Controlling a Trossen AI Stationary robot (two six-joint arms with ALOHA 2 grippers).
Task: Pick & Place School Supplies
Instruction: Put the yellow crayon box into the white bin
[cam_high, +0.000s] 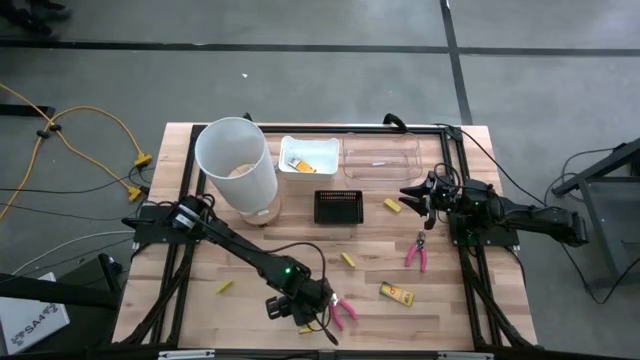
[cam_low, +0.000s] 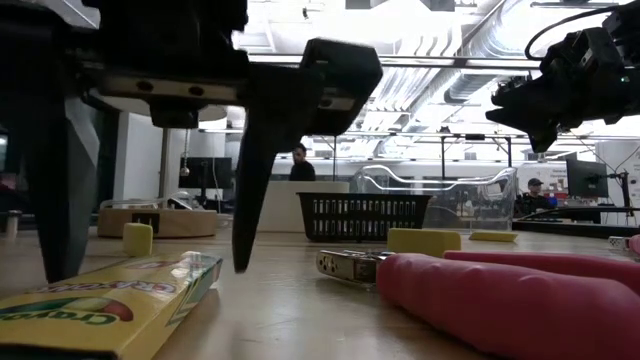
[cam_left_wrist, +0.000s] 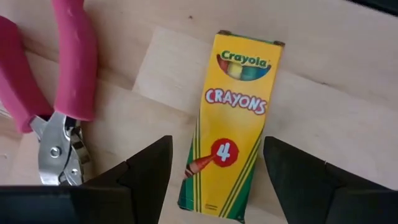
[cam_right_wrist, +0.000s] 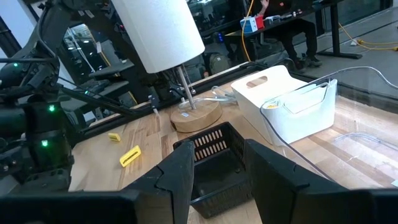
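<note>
My left gripper (cam_high: 300, 308) is open near the table's near edge, pointing down. Its two fingers stand on either side of a flat yellow Crayola crayon packet (cam_left_wrist: 233, 118) without touching it. The packet (cam_low: 100, 305) lies flat on the wood. Pink-handled pliers (cam_left_wrist: 62, 74) lie right beside it (cam_high: 342, 310). A second yellow packet (cam_high: 397, 293) and second pink pliers (cam_high: 418, 250) lie farther right. Small yellow blocks (cam_high: 348, 259) (cam_high: 392, 205) (cam_high: 224, 287) are scattered about. My right gripper (cam_high: 420, 195) hovers open and empty, raised above the table (cam_low: 545, 100), right of the black tray (cam_right_wrist: 214, 155).
A tall white cylinder (cam_high: 235, 165) stands on a round wooden base at the far left. A white bin (cam_high: 308, 158) with a yellow item inside, a clear tray (cam_high: 380, 158) and the small black tray (cam_high: 338, 207) sit along the far side. People show in the room behind.
</note>
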